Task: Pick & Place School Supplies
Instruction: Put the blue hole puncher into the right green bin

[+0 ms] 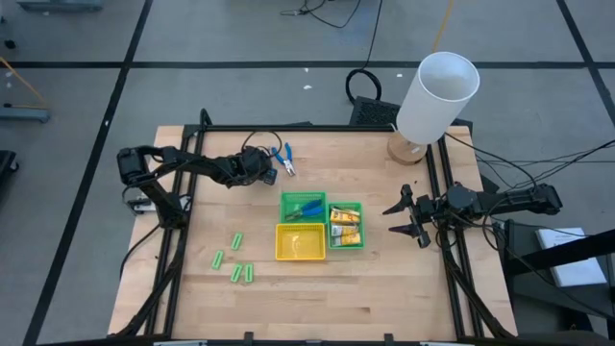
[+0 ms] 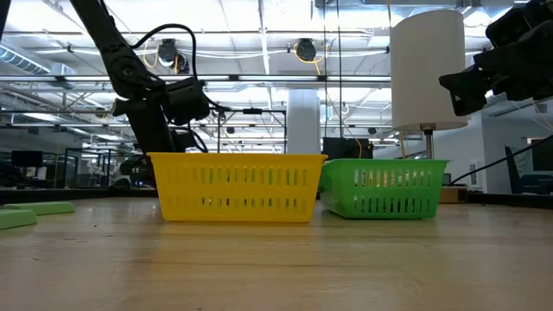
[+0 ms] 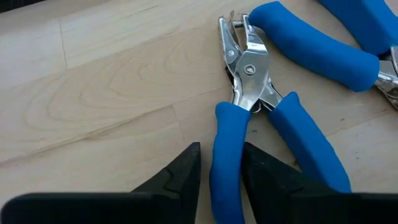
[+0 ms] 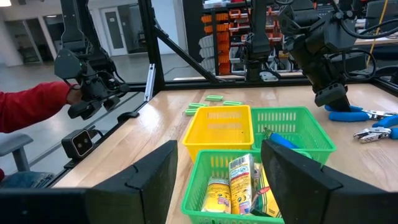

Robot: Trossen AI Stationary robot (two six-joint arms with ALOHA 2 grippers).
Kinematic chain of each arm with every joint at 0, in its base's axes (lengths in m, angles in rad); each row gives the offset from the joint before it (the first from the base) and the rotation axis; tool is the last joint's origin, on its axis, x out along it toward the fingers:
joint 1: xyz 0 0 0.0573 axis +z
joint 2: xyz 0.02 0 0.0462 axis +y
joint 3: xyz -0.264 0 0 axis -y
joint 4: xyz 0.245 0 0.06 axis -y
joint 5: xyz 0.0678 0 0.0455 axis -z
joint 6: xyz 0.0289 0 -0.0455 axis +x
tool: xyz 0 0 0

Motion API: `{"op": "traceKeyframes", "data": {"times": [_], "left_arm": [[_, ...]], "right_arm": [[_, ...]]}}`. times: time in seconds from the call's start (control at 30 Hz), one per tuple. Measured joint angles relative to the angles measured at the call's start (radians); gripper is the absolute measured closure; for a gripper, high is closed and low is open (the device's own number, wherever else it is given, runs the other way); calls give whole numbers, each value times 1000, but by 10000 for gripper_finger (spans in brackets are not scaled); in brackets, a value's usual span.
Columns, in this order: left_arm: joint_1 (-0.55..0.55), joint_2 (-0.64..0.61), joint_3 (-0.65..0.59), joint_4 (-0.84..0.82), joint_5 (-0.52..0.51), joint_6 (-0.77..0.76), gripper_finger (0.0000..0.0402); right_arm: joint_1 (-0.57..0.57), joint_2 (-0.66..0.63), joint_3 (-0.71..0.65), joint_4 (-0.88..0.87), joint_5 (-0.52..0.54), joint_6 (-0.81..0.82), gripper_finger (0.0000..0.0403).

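Two blue-handled plier-like tools [image 1: 284,160] lie flat on the table near its far edge. My left gripper [image 1: 272,171] is low over them and open, its fingers on either side of one handle [image 3: 227,163] of the nearer tool [image 3: 249,68]. The second tool [image 3: 323,43] lies just beyond. A third blue tool [image 1: 306,208] rests in the far green tray. Yellow-orange packets [image 1: 344,227] sit in the right green tray [image 4: 205,186]. Several light-green sticks [image 1: 235,259] lie on the table to the left of the yellow tray [image 1: 300,242]. My right gripper [image 1: 407,217] waits open by the table's right edge. My left gripper stands astride one blue handle [image 3: 227,163] of the nearer tool, coming slanting down and along the handle. One finger [image 3: 264,174] is close against it, and I cannot tell whether it touches. The tool lies flat on the table.
A big white cylinder [image 1: 437,96] stands on a wooden base at the far right corner. The three trays cluster mid-table. Bare wood lies along the near edge. A black frame [image 1: 173,250] borders the table. A person's red sleeve [image 4: 31,106] shows beyond the near side.
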Motion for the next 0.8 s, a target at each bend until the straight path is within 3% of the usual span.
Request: {"op": "traceKeyframes", "data": {"times": [0.23, 0.8], "left_arm": [[0, 0, 0, 1, 6, 15, 307], [-1, 1, 0, 1, -3, 41, 309]], "right_arm": [[0, 0, 0, 0, 0, 0, 177], [0, 0, 0, 0, 0, 0, 177]]}}
